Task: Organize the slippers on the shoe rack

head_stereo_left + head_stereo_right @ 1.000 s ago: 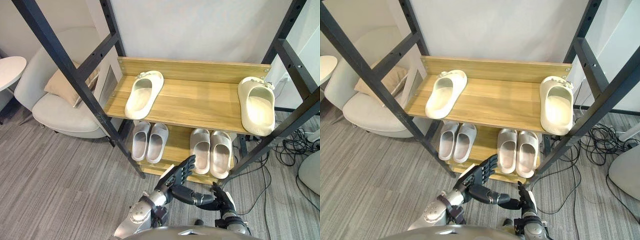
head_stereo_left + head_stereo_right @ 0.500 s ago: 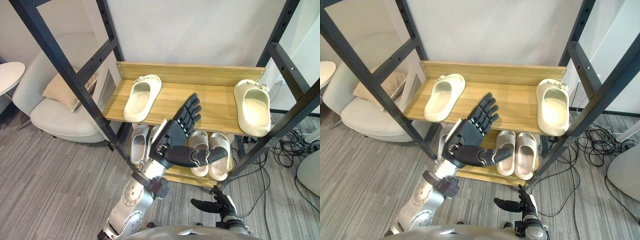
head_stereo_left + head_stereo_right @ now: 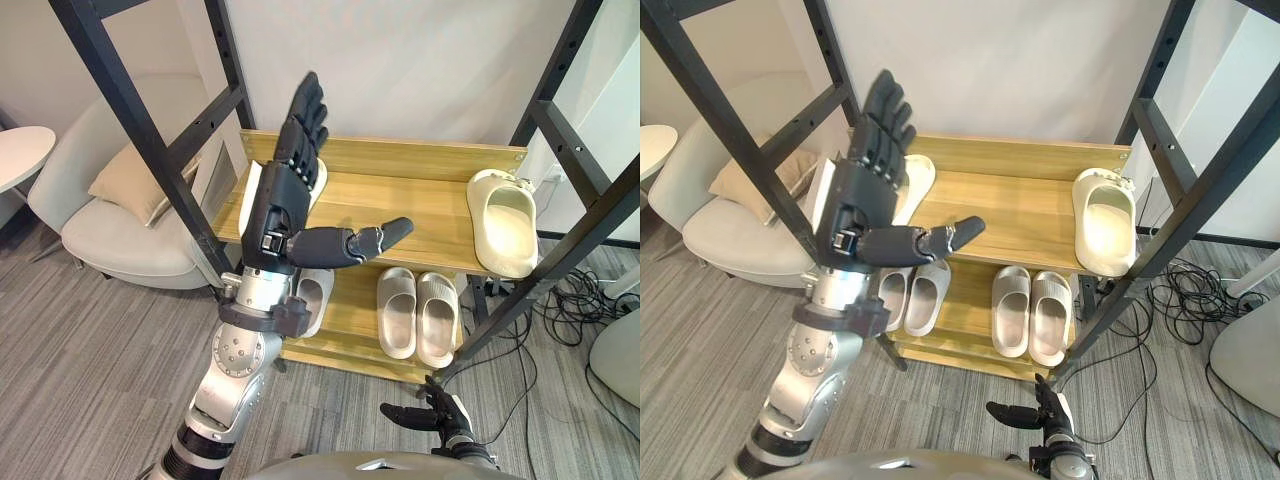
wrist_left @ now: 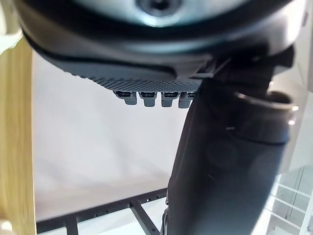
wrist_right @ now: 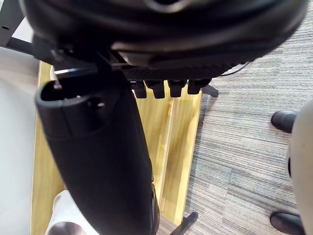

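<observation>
- The left hand (image 3: 283, 195) stands upright in front of the top shelf. Its fingers are straight and close together, pointing up, and the thumb juts toward the robot's right. It holds nothing.
- Just behind it, at the shelf's left end, lies the left slipper (image 3: 920, 185), largely covered by palm and fingers (whether the hand touches it I cannot tell).
- Its mate, the right slipper (image 3: 505, 220), sits at the far right end of the same board, well apart from the hand. Its long axis runs front to back, and one end reaches the front edge.
- The left hand is clearly the nearer one to the left slipper, so I judge that pairing the two turns on a sideways travel along the shelf.
- The right hand (image 3: 430, 415) hangs low before the rack's foot with its fingers loosely spread and empty. It is on the right slipper's side but well below it.
- The top shelf (image 3: 400, 205) is pale wood with a back board (image 3: 420, 158), bare between the two slippers.
- On the shelf beneath, a lower left pair (image 3: 925, 300) and a lower right pair (image 3: 400, 310) each lie side by side.
- Around the rack are black frame posts (image 3: 150, 140), an armchair (image 3: 100, 225) with a cushion (image 3: 130, 180), a round white table (image 3: 20, 150) and grey carpet (image 3: 100, 370).
</observation>
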### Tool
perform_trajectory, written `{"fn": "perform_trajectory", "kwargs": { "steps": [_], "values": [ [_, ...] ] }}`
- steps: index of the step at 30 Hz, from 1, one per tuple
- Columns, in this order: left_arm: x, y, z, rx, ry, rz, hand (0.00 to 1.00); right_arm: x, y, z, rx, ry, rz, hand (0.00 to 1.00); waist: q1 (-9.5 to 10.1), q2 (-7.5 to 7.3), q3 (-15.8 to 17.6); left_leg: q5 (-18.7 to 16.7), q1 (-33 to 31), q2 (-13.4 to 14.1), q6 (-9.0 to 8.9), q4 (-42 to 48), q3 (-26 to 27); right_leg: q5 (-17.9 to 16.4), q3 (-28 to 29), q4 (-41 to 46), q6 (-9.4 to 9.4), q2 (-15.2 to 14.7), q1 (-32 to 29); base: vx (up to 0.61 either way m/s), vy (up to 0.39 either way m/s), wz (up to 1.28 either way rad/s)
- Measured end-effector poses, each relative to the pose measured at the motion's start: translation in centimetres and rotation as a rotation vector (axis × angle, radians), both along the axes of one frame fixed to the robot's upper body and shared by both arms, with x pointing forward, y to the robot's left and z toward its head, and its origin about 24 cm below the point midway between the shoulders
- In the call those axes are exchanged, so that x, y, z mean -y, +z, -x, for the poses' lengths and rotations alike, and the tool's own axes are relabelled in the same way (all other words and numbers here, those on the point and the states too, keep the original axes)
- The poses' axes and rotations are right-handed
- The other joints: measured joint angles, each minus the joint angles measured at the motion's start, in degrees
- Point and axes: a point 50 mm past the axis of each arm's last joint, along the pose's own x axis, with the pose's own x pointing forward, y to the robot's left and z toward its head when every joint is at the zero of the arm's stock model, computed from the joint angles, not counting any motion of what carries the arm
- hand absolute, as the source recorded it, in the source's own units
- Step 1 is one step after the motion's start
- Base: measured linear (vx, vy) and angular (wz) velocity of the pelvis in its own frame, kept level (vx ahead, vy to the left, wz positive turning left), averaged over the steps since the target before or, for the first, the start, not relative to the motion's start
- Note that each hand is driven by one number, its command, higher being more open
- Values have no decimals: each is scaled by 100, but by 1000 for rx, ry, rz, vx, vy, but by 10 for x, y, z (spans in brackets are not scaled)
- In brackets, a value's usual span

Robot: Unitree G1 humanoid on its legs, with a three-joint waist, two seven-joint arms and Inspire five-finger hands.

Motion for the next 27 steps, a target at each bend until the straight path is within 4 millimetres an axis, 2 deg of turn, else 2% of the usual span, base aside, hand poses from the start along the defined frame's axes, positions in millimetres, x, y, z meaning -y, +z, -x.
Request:
{"fn": "perform_trajectory", "kwargs": {
  "steps": [2, 3, 7, 14, 20, 27],
  "values": [
    [-4, -1, -5, 10, 42, -41, 100, 0, 0, 0, 1, 1, -1, 100, -8, 0, 0, 0, 4, -1, 0, -2, 3, -1, 2, 0, 0, -1, 0, 0, 0, 0],
    [-12, -3, -16, 10, 102, -105, 100, 0, 0, 0, 1, 4, -4, 100, -17, -1, 0, 0, 6, 0, 0, -4, 5, -1, 5, -1, 0, 0, -1, 0, 0, 0],
    [-33, -9, -32, -6, 230, -237, 100, 0, 0, -1, 3, 6, -8, 100, -43, -10, 5, 0, 14, 2, 0, -11, 23, -1, 21, -4, 0, 2, -7, 0, 0, 0],
    [-65, -6, -49, 8, 403, -459, 100, 1, 0, 1, 1, 2, -8, 100, -48, -81, 18, -1, 14, 2, 0, -46, 34, -1, 31, -39, 0, 6, -19, 0, 0, 0],
    [-78, 8, -62, 71, 517, -628, 100, 3, 1, 1, 7, -8, -10, 100, -62, -104, 33, -1, -14, 2, -1, -81, 57, -1, 67, -55, 0, 13, -78, 0, 0, -2],
    [-84, 20, -72, 114, 597, -746, 100, 3, 2, 1, 12, -2, -18, 100, -85, -121, 43, -1, -31, 2, 0, -91, 68, -1, 110, -56, 0, 15, -123, 0, 0, -2]
  ]
}}
